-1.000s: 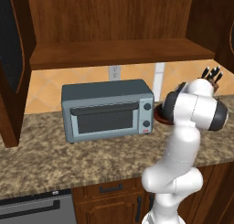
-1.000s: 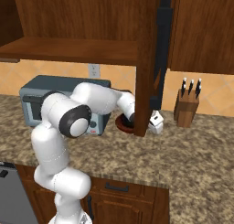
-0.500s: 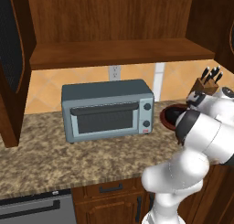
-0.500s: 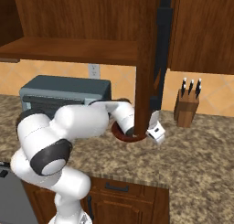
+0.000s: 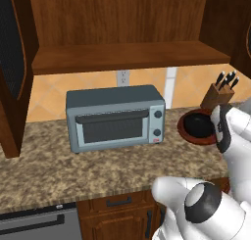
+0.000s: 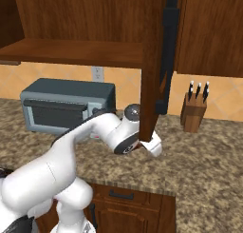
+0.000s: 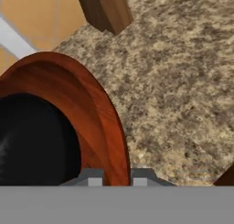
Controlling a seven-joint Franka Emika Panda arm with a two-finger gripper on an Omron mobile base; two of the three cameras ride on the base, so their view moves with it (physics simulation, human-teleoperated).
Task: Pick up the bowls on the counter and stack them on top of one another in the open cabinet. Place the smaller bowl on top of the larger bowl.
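A glossy reddish-brown bowl (image 5: 198,127) with a dark inside sits low over the counter (image 5: 98,170), right of the toaster oven. In the hand view its rim (image 7: 107,127) runs down between my finger tips, and my gripper (image 7: 116,178) is shut on it. I cannot tell whether the bowl rests on the granite or hangs just above it. My white forearm covers the bowl's right side in the left base view. The open cabinet's plank shelf (image 5: 127,58) runs above, bare.
A grey toaster oven (image 5: 115,117) stands on the counter under the shelf. A knife block (image 5: 220,92) stands behind the bowl by the wall. A cabinet door (image 6: 154,61) hangs open edge-on just above my hand (image 6: 152,146); another door (image 5: 14,62) stands at the far left.
My arm has folded down and swung toward the camera and to the right. The bowl, still in my grip, has shifted slightly right and lower near the knife block.
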